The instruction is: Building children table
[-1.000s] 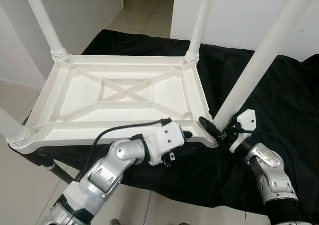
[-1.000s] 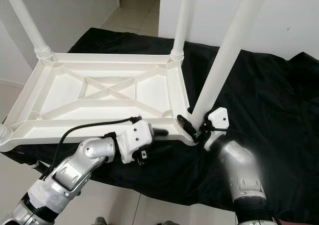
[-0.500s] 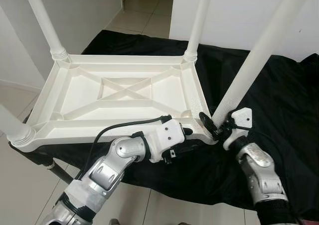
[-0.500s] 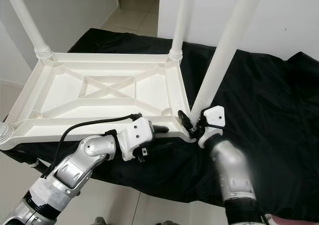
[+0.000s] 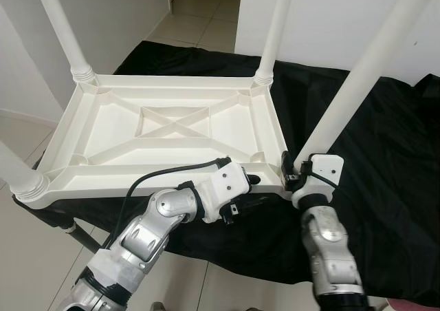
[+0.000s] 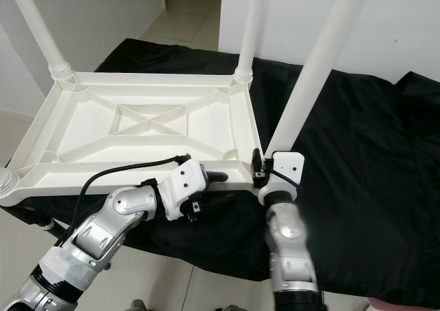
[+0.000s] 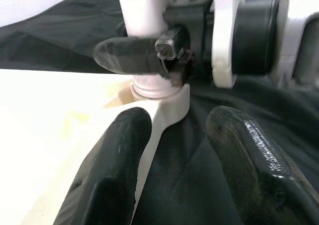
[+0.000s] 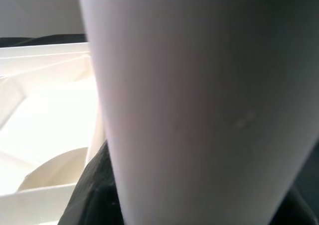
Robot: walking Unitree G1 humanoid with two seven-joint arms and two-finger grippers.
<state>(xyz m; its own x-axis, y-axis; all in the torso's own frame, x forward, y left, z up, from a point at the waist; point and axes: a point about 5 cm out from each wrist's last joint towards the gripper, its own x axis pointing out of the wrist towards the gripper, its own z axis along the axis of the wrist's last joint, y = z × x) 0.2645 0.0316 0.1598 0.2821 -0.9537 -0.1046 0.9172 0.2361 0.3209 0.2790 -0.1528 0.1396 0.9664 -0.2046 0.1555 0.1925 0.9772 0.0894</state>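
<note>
A white plastic table top (image 5: 172,129) lies upside down on a black cloth, with its legs pointing up. My right gripper (image 5: 292,175) is at the base of the near right leg (image 5: 350,84), shut on it. In the right wrist view this leg (image 8: 199,100) stands very close. My left gripper (image 5: 249,182) is at the table's near rim, just left of that corner. It is open, and its two black fingers (image 7: 117,155) straddle the rim (image 7: 164,115). One right finger (image 7: 129,56) crosses the leg in the left wrist view.
The black cloth (image 5: 385,159) covers a low stand and spreads wide to the right. Three other white legs rise at the far left (image 5: 62,29), far right (image 5: 275,29) and near left (image 5: 17,173). Tiled floor (image 5: 20,139) and white walls surround the stand.
My right gripper was already at the leg's base and has turned about it. The left arm has barely shifted.
</note>
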